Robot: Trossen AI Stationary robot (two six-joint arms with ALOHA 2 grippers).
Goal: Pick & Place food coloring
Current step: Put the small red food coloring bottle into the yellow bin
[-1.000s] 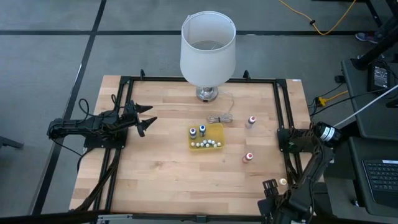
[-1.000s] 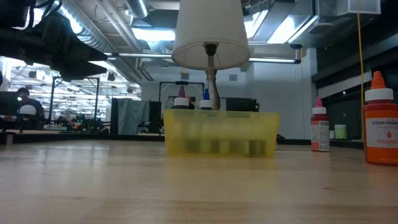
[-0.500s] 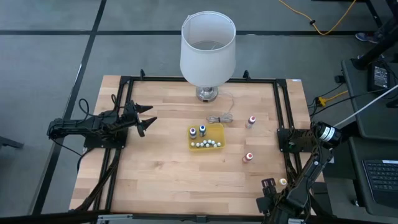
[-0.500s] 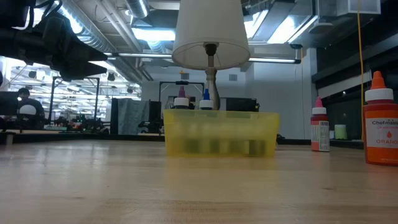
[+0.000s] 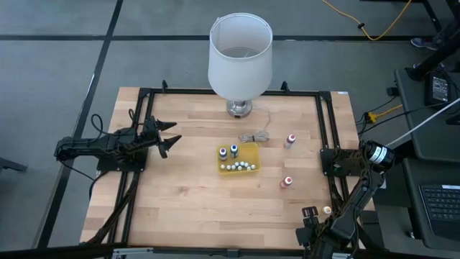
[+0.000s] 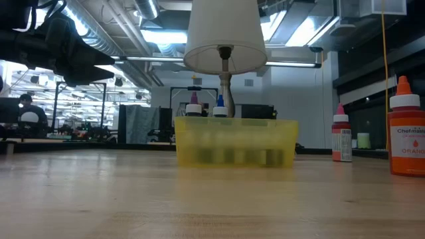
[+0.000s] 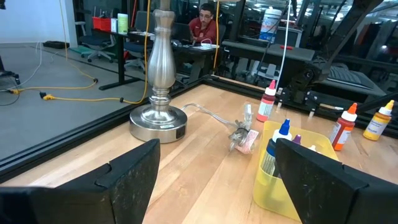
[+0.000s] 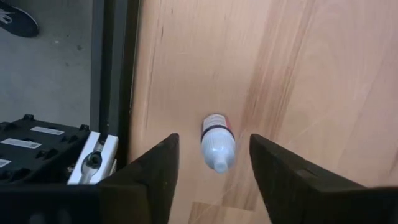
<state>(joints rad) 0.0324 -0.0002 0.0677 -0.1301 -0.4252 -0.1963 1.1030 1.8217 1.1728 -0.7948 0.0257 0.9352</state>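
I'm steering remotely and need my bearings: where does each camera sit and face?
High view: overhead, straight down on the table; both arms show.
Low view: table height, facing the yellow tray; an arm upper left.
Left wrist: toward the lamp base; left claw open.
Right wrist: down at a standing bottle; right claw around it.
High and left wrist share the tray.
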